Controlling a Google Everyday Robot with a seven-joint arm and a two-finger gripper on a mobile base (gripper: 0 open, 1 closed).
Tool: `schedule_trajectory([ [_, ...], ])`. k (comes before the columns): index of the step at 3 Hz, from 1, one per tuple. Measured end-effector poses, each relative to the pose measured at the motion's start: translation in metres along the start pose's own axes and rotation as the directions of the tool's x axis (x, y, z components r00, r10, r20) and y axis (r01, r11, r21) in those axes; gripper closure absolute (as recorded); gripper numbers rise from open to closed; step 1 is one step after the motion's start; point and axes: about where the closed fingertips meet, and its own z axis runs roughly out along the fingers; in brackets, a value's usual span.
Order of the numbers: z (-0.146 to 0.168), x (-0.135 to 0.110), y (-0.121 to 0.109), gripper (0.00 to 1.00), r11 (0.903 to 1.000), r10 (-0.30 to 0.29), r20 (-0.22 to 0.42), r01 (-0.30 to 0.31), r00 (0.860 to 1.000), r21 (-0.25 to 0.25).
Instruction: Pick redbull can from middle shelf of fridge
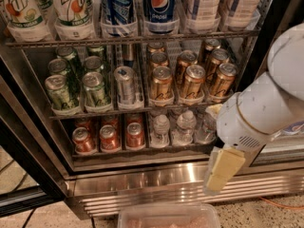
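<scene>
Your gripper hangs low before the fridge, well apart from the redbull can, which stands front-of-lane for easy reach. The gripper is fully open.

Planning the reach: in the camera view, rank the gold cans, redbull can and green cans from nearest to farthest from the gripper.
The gripper hangs low right.
1. gold cans, right side
2. redbull can, centre lane
3. green cans, far left
</scene>
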Motion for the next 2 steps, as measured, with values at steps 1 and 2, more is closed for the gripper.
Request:
schedule_trajectory([
  [1,0.039,-0.027,-0.005,0.00,0.9991,0.008,0.080,-0.011,0.997,0.040],
  [2,0.051,-0.046,-0.013,0.00,0.9962,0.037,0.165,-0.049,0.986,0.072],
])
